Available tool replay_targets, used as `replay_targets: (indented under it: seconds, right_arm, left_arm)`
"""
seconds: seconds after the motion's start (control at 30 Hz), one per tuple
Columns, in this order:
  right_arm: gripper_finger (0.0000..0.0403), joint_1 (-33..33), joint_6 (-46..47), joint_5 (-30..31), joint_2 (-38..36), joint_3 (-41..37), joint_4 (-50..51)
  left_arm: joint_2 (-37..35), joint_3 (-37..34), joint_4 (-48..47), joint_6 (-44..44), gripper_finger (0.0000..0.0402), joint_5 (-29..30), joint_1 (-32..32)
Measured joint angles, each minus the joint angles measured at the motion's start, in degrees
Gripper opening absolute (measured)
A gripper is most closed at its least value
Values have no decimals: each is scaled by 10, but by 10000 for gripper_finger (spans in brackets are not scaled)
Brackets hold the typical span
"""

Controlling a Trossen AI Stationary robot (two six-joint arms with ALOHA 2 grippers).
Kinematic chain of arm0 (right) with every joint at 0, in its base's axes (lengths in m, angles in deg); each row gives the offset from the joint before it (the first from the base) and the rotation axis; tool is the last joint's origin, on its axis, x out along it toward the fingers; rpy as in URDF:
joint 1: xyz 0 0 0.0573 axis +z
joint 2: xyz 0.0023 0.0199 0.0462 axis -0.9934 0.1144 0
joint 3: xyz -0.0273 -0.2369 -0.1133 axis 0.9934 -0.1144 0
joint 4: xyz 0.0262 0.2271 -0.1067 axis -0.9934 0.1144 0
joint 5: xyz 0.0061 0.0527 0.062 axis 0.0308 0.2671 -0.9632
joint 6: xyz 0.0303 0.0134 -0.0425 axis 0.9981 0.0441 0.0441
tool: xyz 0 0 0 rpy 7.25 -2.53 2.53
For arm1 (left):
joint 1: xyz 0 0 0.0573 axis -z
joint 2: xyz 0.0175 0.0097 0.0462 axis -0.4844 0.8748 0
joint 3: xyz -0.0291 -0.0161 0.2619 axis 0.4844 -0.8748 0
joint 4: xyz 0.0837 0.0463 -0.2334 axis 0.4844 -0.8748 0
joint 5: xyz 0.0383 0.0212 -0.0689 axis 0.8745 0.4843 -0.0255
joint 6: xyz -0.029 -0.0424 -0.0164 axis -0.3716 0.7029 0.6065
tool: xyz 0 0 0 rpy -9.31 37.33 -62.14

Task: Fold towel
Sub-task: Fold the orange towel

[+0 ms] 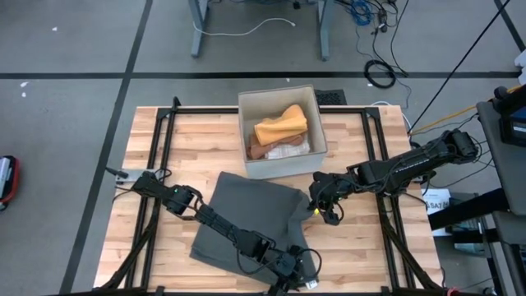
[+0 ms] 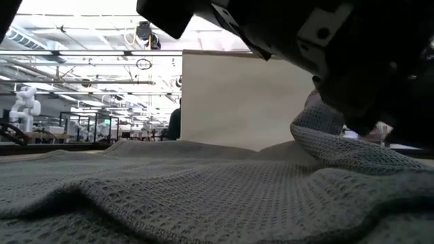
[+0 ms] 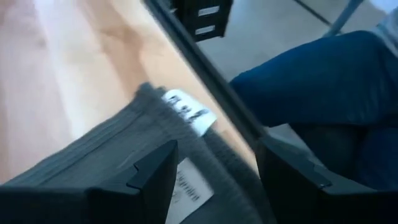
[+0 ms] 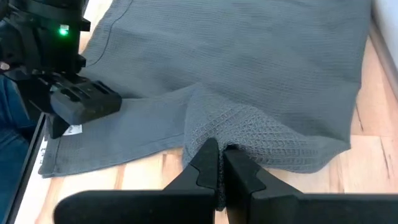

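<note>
Towel: the grey towel (image 1: 246, 218) lies spread on the tabletop (image 1: 370, 247), in front of the bin, its near edge reaching the tabletop's front edge by the white tags (image 3: 186, 112).
Right claw: the right claw (image 4: 217, 163) is pressed together on a bunched pinch of the towel's right edge, held well above the wood.
Left claw: the left claw (image 3: 214, 171) sits over the towel's front corner with its fingers apart and the cloth and tags between them; nothing is gripped yet.
Risk, uneven hold: only one corner is clamped, so if the right arm pulls now I judge the towel would drag and skew rather than fold.
Risk, shallow bite: the left claw is right at the tabletop's edge; closing there may catch only a tag or slip off the hem.
Risk, thin pinch: the right claw holds little cloth, which could pull free under tension.
Nearby: a beige bin (image 1: 316, 136) of folded cloths (image 1: 281, 127) stands touching the towel's far edge, in the fold's path.
Beyond edge: a person's blue-trousered leg (image 3: 311, 78) is close to the left claw.
Frame: black rails (image 1: 160, 164) cross the tabletop on both sides.
</note>
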Motion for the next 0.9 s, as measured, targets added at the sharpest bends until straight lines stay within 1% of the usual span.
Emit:
replay_targets:
  seconds: [0.27, 0.37, 0.47, 0.6, 0.77, 0.9]
  right_arm:
    - [2, 1, 0, -1, -1, 0, -12]
    - [2, 1, -6, -8, -5, 0, -34]
    - [2, 1, -13, -12, -12, 0, -51]
    - [5, 1, -21, -12, -24, 0, -62]
    - [28, 1, -22, -10, -45, 0, -60]
    - [65, 1, -26, -10, -68, 0, -62]
  left_arm:
    - [1, -1, 14, 46, 222, -26, -8]
    - [2, -1, 24, 60, 222, -62, -12]
    - [3, -2, 33, 55, 222, -90, -15]
    - [3, -2, 35, 54, 222, -91, -17]
    - [2, -2, 35, 55, 222, -90, -20]
    - [-10, -3, 24, 35, 222, -74, -19]
